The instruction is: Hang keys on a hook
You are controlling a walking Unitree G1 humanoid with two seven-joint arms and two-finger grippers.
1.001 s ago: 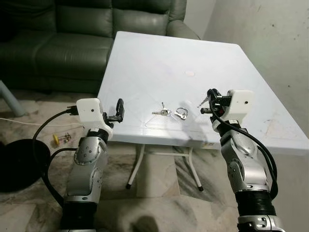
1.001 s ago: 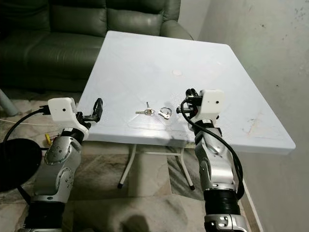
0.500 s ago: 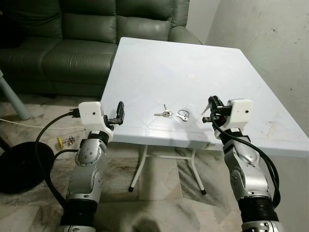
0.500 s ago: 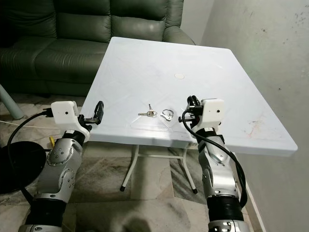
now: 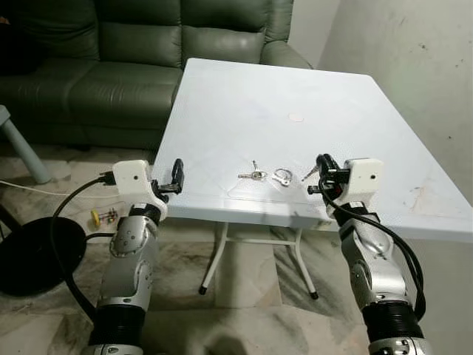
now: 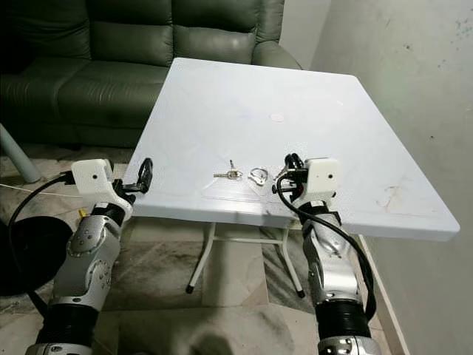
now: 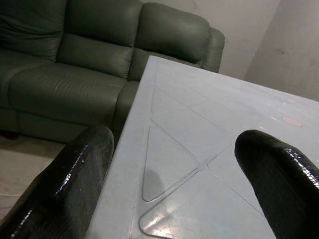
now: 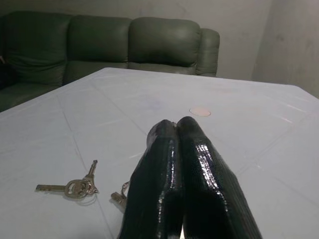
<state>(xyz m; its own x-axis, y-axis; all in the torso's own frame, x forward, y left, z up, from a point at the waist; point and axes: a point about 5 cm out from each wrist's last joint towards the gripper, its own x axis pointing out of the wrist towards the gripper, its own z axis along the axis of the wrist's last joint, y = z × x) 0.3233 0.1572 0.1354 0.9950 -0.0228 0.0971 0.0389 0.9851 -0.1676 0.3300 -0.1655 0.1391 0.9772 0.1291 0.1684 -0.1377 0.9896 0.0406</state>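
Observation:
A small bunch of keys (image 5: 253, 175) lies on the white table (image 5: 244, 103) near its front edge. A silver ring piece (image 5: 281, 176) lies just to its right. My right gripper (image 5: 316, 174) hovers low over the table to the right of the ring piece, fingers pressed shut on a key that sticks out from them. In the right wrist view the keys (image 8: 75, 187) lie ahead and to one side of the shut fingers (image 8: 169, 164). My left gripper (image 5: 176, 175) is open at the table's left front edge, well apart from the keys.
A dark green sofa (image 5: 111, 66) stands behind and left of the table. A grey wall (image 5: 414, 66) runs close along the table's right side. A black round base (image 5: 33, 255) and a cable lie on the tiled floor at the left.
The whole picture has shifted a little, so the camera moved. Both arms hold much the same pose, and the keys have not moved on the table.

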